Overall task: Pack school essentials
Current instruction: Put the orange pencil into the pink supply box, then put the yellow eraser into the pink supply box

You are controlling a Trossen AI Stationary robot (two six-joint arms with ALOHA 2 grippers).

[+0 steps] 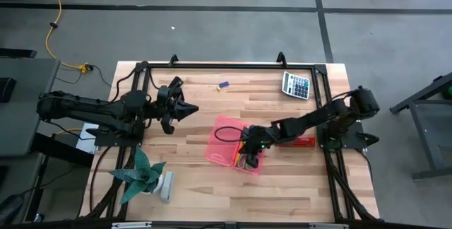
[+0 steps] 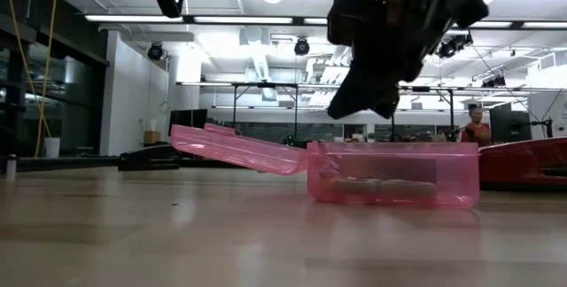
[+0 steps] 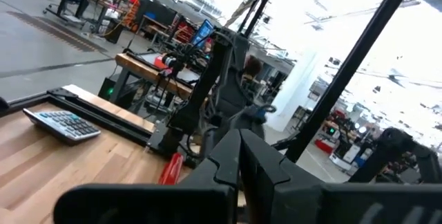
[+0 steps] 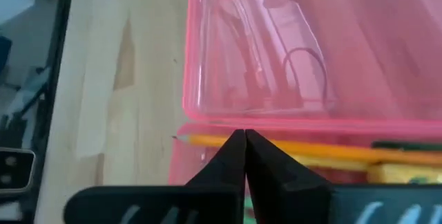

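Right gripper (image 4: pixel 244 135): jaws clenched together, tips meeting, nothing visibly held between them. It hangs directly over the open pink case (image 1: pixel 227 142), at the tray half beside the hinge.

In the tray, the right wrist view shows a yellow pencil (image 4: pixel 290 146) lying lengthwise along the hinge side, a dark green item next to it and a yellow-green crayon box (image 4: pixel 404 174) at one end. The clear pink lid (image 4: pixel 304 44) lies folded back at a tilt, its outer edge raised off the worktop (image 1: pixel 282 186).

Left gripper (image 1: pixel 185 109): jaws clenched, parked well apart from the case, above bare wood.

A small blue and yellow piece (image 1: pixel 223 85) and a calculator (image 1: pixel 296 85) remain on the worktop, well apart from the case.

Risk, as judged: descending with tips pressed together could strike the pencil or tray wall and skid the light case, or spill its contents.
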